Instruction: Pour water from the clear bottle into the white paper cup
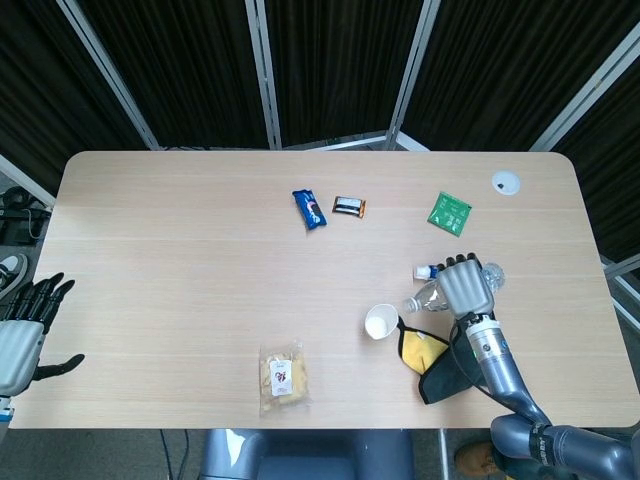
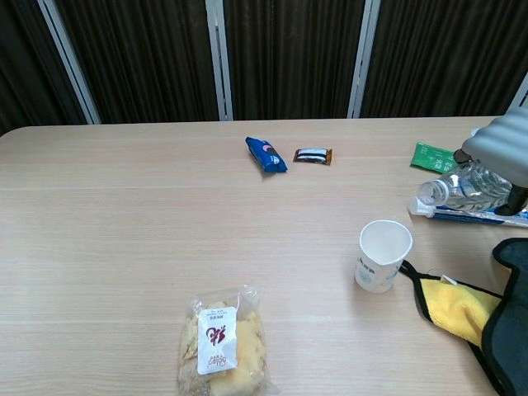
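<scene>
Only the head view shows the idle, spread left hand (image 1: pixel 22 335); the right hand (image 1: pixel 468 286) grips one clear bottle (image 1: pixel 430 295) beside one white paper cup (image 1: pixel 381 322).

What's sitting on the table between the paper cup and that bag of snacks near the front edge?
Nothing. In the head view, only bare tabletop runs from the white paper cup to the snack bag; the chest view shows the same.

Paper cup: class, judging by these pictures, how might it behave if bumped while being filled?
The cup looks thin-walled and apparently empty, so probably light and apt to slide or tip. It stands upright beside the cloth, unheld, so nothing steadies it.
</scene>
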`<action>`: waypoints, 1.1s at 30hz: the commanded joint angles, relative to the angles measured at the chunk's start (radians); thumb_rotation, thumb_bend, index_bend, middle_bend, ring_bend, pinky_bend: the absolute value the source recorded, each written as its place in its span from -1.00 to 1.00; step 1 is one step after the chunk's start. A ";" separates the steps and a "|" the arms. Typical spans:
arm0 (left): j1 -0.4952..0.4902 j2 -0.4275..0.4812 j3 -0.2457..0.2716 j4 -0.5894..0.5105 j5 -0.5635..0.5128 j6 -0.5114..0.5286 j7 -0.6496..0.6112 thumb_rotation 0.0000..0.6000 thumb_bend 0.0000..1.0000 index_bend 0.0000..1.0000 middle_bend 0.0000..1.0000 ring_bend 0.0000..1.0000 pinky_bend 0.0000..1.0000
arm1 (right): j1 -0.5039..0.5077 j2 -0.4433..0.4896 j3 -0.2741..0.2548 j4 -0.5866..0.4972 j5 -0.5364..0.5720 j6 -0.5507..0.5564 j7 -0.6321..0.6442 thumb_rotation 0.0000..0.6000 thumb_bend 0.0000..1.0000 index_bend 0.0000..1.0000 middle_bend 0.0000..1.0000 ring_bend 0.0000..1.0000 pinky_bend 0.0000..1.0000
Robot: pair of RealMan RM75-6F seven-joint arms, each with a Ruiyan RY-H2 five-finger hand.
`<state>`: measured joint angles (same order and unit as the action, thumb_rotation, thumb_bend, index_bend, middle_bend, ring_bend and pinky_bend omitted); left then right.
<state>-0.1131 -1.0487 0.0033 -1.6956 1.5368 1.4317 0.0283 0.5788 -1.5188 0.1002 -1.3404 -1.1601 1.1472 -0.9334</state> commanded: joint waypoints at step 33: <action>0.002 0.002 -0.001 -0.004 -0.003 0.003 0.002 1.00 -0.91 -1.00 -1.00 -1.00 -1.00 | -0.005 -0.007 -0.018 -0.005 -0.014 0.038 -0.080 1.00 0.05 0.11 0.33 0.20 -0.01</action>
<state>-0.1114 -1.0467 0.0019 -1.6997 1.5341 1.4347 0.0308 0.5735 -1.5254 0.0821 -1.3452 -1.1738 1.1850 -1.0130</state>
